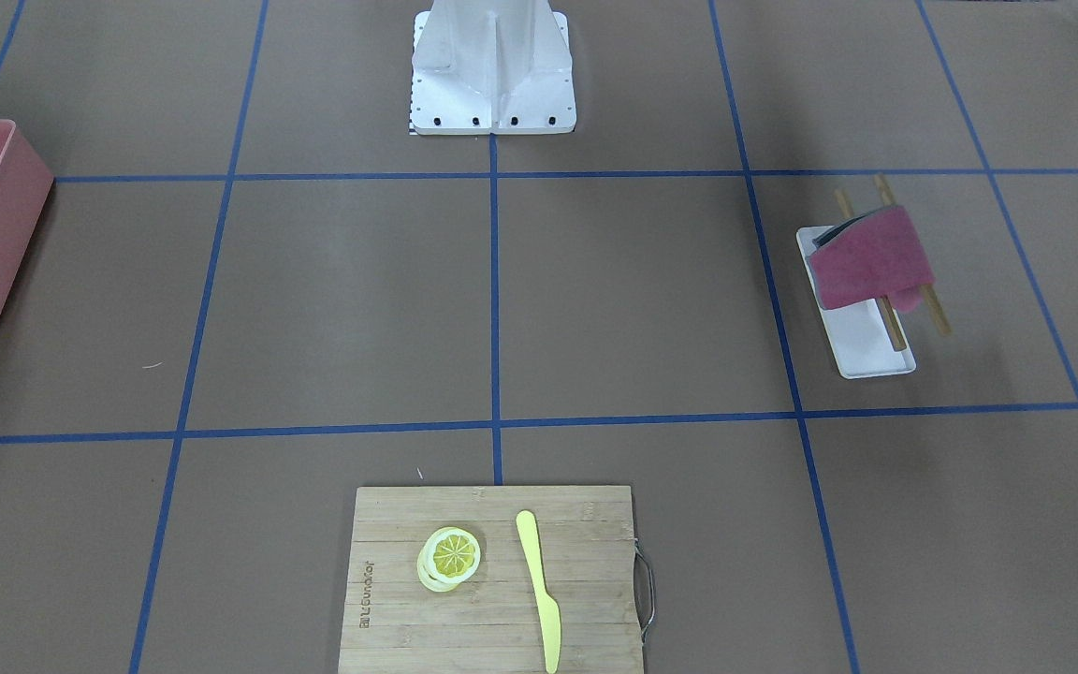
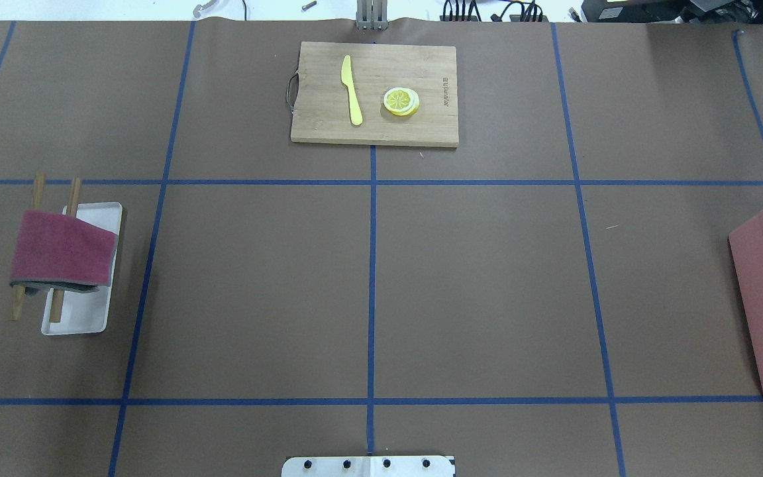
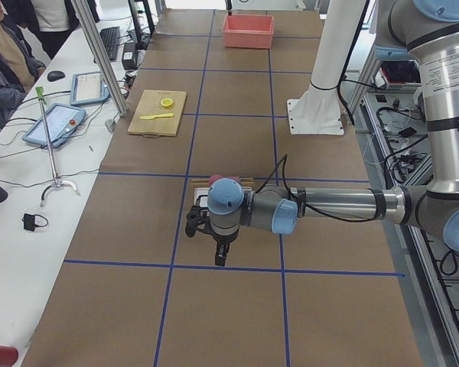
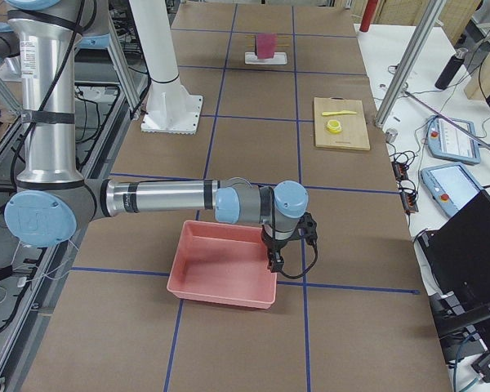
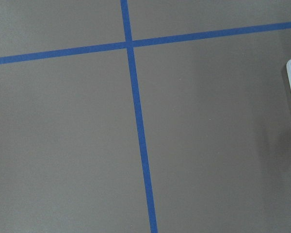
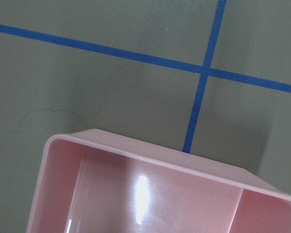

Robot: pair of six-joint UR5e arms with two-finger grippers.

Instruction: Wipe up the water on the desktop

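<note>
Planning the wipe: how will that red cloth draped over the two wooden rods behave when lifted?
Probably floppy: the cloth folds down over both rods. Likely light, since those thin rods hold it up. It may drag the rods along; nothing visibly fastens them.

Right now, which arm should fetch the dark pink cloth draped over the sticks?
Left. The left gripper hangs close by the white tray under the cloth, while the right gripper is at the pink bin, at the table's opposite end.
</note>
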